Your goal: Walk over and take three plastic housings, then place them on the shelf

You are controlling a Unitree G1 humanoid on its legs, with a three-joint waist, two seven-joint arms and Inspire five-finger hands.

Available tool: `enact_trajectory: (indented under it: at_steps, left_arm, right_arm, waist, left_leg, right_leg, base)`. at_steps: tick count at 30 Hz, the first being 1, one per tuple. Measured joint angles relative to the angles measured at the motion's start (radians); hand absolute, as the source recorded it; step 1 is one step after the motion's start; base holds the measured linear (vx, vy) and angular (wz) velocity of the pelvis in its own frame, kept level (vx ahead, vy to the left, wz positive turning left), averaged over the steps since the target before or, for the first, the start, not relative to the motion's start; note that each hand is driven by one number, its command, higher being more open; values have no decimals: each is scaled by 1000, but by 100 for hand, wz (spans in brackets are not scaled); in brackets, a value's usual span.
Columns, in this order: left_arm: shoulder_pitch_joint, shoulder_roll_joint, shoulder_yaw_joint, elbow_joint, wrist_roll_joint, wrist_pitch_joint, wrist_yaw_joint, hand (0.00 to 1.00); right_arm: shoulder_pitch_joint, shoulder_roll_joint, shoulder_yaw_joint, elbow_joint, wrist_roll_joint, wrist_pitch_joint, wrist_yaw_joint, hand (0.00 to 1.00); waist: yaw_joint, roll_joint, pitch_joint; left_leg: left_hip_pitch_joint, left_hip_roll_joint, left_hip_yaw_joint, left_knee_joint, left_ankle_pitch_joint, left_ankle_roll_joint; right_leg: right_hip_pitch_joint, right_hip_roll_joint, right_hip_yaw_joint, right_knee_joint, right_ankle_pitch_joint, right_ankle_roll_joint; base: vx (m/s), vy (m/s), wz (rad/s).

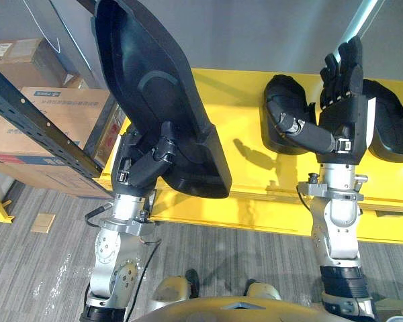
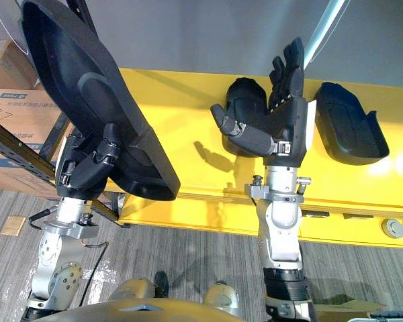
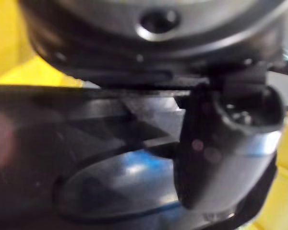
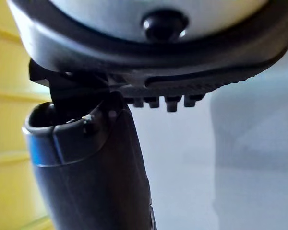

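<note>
The yellow worktop [image 1: 255,100] runs across the front of the robot, with its near edge just ahead of both arms. The held housing [image 1: 154,80] is up in the air over the worktop's left end, tilted with its hollow side facing the camera. The left hand [image 1: 144,164] clamps its lower rim, with the thumb [image 3: 216,143] curled over the lip onto the glossy inner face.

I judge this shell to be light but long and smooth. Held at one end, it could swing or slip, so a hold nearer its middle would be steadier.

Cardboard boxes [image 1: 60,100] and a slanting dark rack beam [image 1: 33,119] stand close on the left. The shell's upper end is near them, leaving little room to swing that way.

Two more shells lie on the worktop: the middle housing [image 2: 245,100] and the end housing [image 2: 349,127]. They are apart, with the right hand [image 2: 289,121] raised between them, fingers [image 2: 289,67] straight and together, thumb out, holding nothing.

Their raised rims look like the best place to pinch; the rounded backs would likely slide
</note>
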Motion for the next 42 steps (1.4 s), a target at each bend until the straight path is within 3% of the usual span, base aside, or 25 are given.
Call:
enact_trajectory:
  at_steps: [10,13,16,17,19,20,22,23,24,25,26,27,28,29,30,32,34,38,42]
  left_arm:
    - [110,-33,1,-31,13,36,-6,0]
    - [105,-34,1,-34,27,36,-2,0]
    - [106,-40,2,-35,50,33,21,0]
    - [106,-35,1,-36,57,30,22,0]
    - [109,-35,-1,-35,80,28,22,0]
    - [107,-35,-1,-35,91,25,19,0]
    - [107,-36,-2,-35,119,16,8,0]
    - [101,-30,-2,-34,126,15,-15,0]
    - [88,-20,-1,-32,125,15,-24,0]
    - [83,7,0,-29,126,15,-31,0]
    - [80,25,-1,-22,132,15,-33,0]
    - [78,37,1,-21,133,15,-34,0]
    - [67,57,3,-15,129,16,-38,0]
    - [56,73,7,-4,124,17,-53,0]
    - [52,79,12,1,124,18,-55,0]
    - [16,90,12,3,126,23,-37,0]
    - [-23,89,-5,3,131,39,-4,0]
    - [-64,85,-87,18,209,84,38,0]
    - [-87,84,-142,32,299,109,62,0]
  right_arm:
    - [65,26,97,-50,-1,14,22,100]
    - [66,18,131,-50,0,25,22,100]
    - [59,-24,165,-20,0,33,35,100]
    - [59,-32,163,-19,3,33,43,100]
    - [55,-36,162,-15,40,28,44,100]
    - [42,-39,149,-12,51,23,40,100]
    - [24,-59,140,-12,80,-4,23,100]
    - [24,-55,126,-12,77,-19,-3,100]
    - [26,-38,122,-9,75,-21,-21,100]
    - [29,-13,127,7,70,-15,-52,100]
    - [34,-5,146,27,67,-13,-71,100]
    - [36,-4,156,34,67,-11,-76,100]
    - [40,-1,168,46,66,-11,-85,100]
    - [44,9,170,49,66,-9,-76,100]
    - [46,10,171,49,65,-9,-70,100]
    - [43,5,163,33,37,-10,-51,100]
    - [43,0,161,18,28,-9,-39,100]
    - [46,-17,124,14,27,9,-23,100]
    - [44,-50,66,13,31,24,-25,100]
  waist:
    - [-1,2,0]
    - [0,-1,12]
    - [17,-6,16]
    - [5,-9,23]
    - [-9,-11,27]
    - [-9,3,18]
    - [-15,14,12]
    - [-29,37,-2]
    - [-31,17,8]
    - [-20,-3,21]
    - [2,0,20]
    - [8,0,20]
    - [19,-3,19]
    - [24,-1,21]
    - [21,-5,18]
    - [6,-24,1]
    - [-3,-36,-6]
    - [-50,-4,-11]
    - [-58,6,-15]
  left_leg:
    - [31,2,-26,-54,12,0]
    - [-40,9,-52,86,-8,-6]
    - [-132,18,-125,261,-45,-30]
    - [-176,63,-138,341,-85,10]
    - [-182,164,-193,380,-88,-28]
    - [-158,194,-249,352,-71,-63]
    - [-109,206,-274,264,-52,-131]
    - [-75,178,-232,202,-125,-196]
    - [-78,154,-221,212,-135,-187]
    - [-85,120,-195,263,-146,-169]
    - [-97,117,-177,310,-176,-152]
    - [-98,117,-164,322,-187,-140]
    - [-96,115,-150,324,-192,-124]
    - [-81,113,-136,289,-182,-104]
    - [-75,107,-137,263,-170,-97]
    - [-64,87,-145,163,-121,-101]
    - [-73,69,-144,134,-98,-99]
    - [-101,69,-171,93,-48,-105]
    - [-86,101,-178,18,5,-133]
  right_leg:
    - [29,14,-22,-19,-21,4]
    - [20,10,-18,-17,-28,0]
    - [-1,-5,36,-18,-48,25]
    - [-16,-8,37,-4,-47,27]
    - [-35,-18,65,24,-44,33]
    - [-58,-38,96,36,-38,53]
    - [-96,-80,141,44,-22,93]
    - [-101,-111,154,36,2,131]
    - [-92,-142,164,23,22,153]
    - [-78,-176,171,-14,81,146]
    - [-70,-178,170,-47,154,140]
    - [-69,-179,166,-55,185,137]
    - [-70,-180,138,-70,243,112]
    - [-75,-174,111,-49,236,95]
    - [-77,-161,111,-29,211,99]
    - [-76,-91,109,-21,116,88]
    - [-73,-87,82,-58,96,68]
    - [-69,-74,52,-90,89,78]
    - [-83,-37,50,-91,84,68]
  base:
    - [-14,-24,6]
    - [-87,3,2]
    - [-129,86,-34]
    - [-110,156,-17]
    - [-122,219,-30]
    - [-94,410,-61]
    - [-51,508,-40]
    - [-10,474,4]
    - [-26,536,-6]
    - [-62,475,-27]
    - [-100,471,-42]
    - [-156,541,-36]
    - [-155,430,-22]
    - [-152,348,-13]
    - [-72,124,3]
    - [-26,54,17]
    - [-36,1,10]
    - [-13,-58,26]
    - [16,-115,6]
